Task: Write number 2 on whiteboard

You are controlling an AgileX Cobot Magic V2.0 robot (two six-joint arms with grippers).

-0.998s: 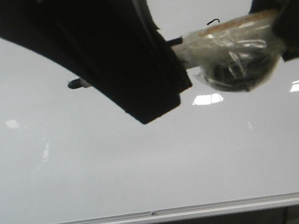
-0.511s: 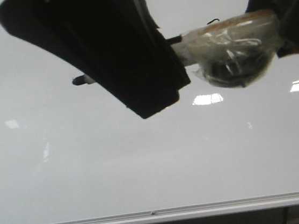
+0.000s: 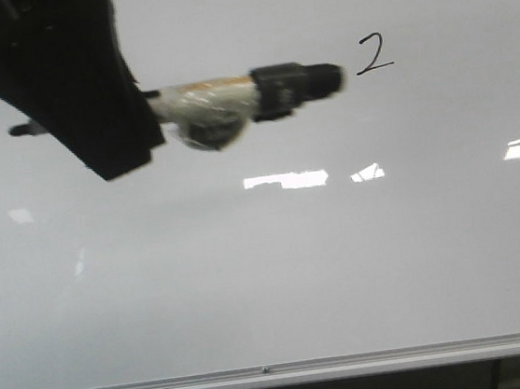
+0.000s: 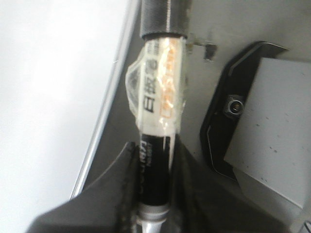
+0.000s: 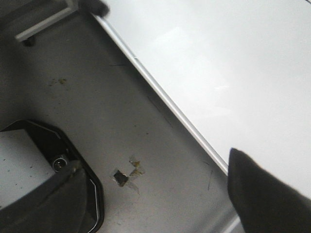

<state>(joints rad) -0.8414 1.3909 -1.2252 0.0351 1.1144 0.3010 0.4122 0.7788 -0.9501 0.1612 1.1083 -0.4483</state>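
Observation:
The whiteboard (image 3: 268,269) fills the front view. A thin black number 2 (image 3: 373,55) is drawn on it at the upper right. My left gripper (image 3: 143,114) hangs at the upper left, shut on a marker (image 3: 230,99) whose body is wrapped in clear tape. The marker's black end points toward the digit and stops a little short of it. The left wrist view shows the marker (image 4: 158,97) clamped between the fingers of the left gripper (image 4: 153,150). My right gripper (image 5: 160,199) is open over grey floor, with nothing between its fingers, and is absent from the front view.
A silver rail (image 3: 262,377) runs along the board's bottom edge. Bright light reflections (image 3: 285,180) lie on the board. A black base with a grey plate (image 4: 272,126) stands on the floor below the arms. The board's edge (image 5: 160,92) crosses the right wrist view.
My left gripper has swung left with the marker, uncovering the full digit 2. The right arm, which was at the marker's right end, has left the front view.

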